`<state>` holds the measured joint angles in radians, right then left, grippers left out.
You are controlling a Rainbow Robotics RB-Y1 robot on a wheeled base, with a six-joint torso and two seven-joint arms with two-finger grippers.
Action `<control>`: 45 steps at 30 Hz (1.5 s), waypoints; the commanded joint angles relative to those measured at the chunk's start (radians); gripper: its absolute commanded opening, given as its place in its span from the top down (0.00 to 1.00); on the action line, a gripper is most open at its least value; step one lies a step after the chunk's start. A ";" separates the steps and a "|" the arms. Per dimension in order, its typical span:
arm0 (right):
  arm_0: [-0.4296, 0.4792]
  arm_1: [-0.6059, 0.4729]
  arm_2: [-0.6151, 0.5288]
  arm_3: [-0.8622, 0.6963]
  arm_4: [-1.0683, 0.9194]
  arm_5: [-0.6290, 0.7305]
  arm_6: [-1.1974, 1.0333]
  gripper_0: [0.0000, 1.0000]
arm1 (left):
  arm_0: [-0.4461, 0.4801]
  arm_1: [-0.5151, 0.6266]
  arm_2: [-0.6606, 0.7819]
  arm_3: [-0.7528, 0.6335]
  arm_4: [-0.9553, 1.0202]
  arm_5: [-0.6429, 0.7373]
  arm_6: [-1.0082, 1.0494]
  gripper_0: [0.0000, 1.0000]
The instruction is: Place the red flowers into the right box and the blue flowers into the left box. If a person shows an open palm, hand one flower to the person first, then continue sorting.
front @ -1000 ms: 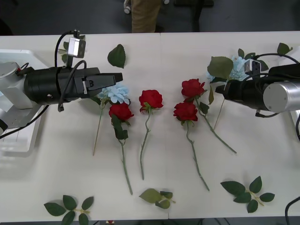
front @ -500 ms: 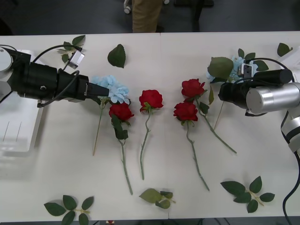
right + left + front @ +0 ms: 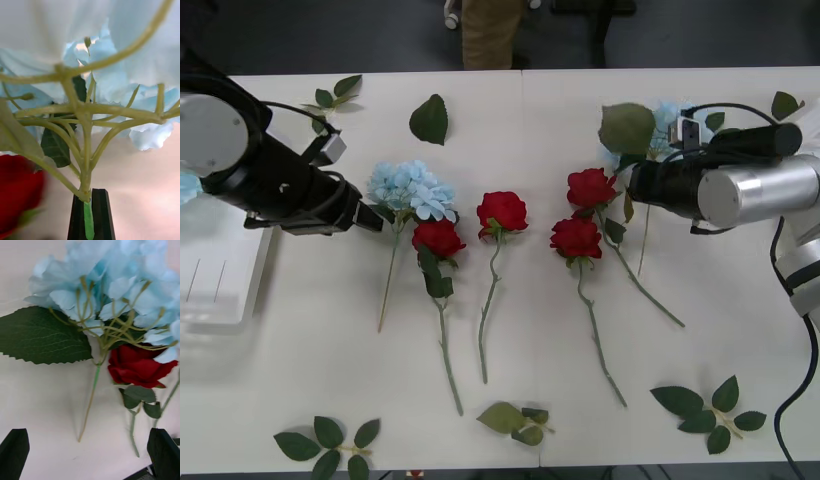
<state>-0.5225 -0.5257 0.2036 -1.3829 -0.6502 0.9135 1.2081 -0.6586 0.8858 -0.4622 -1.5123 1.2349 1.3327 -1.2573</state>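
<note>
We look down on a white table point(image 3: 300, 380), and we place everything relative to the row of four red flowers point(image 3: 502, 212) lying across its middle, heads away from us and stems trailing toward us. Nearest us, loose green leaf sprigs point(image 3: 330, 445) lie along the table's near edge, leaving bare table between them and the stem ends. To the left of the roses, one of the blue flowers point(image 3: 411, 190) lies flat, its head touching the leftmost rose. Our left gripper point(image 3: 88, 452) hangs just left of that bloom, black fingers spread wide and holding nothing. Further left sits the left box point(image 3: 220, 280), partly under the arm. To the right of the roses, our right gripper point(image 3: 90, 215) is pinched shut on the green stem of a second blue flower point(image 3: 668, 118), just below where it branches into the cluster. We judge these blooms light and floppy, with soft petals that crush easily, so the stiffer stem near the head is the sound place to take hold. We judge the widest open room lies to either side of the stems. Beyond the roses, at the far edge, stands the person point(image 3: 485, 30).
</note>
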 commanded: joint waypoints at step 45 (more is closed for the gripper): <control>0.042 -0.005 0.030 -0.435 -0.985 -0.058 0.468 1.00 | -0.084 -0.034 -0.254 -0.213 -0.368 -0.107 0.418 0.09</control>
<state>-0.4870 -0.5219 0.2311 -1.7950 -1.6216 0.8686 1.6645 -0.7271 0.7668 -0.8281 -1.6148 0.7571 1.2395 -0.8242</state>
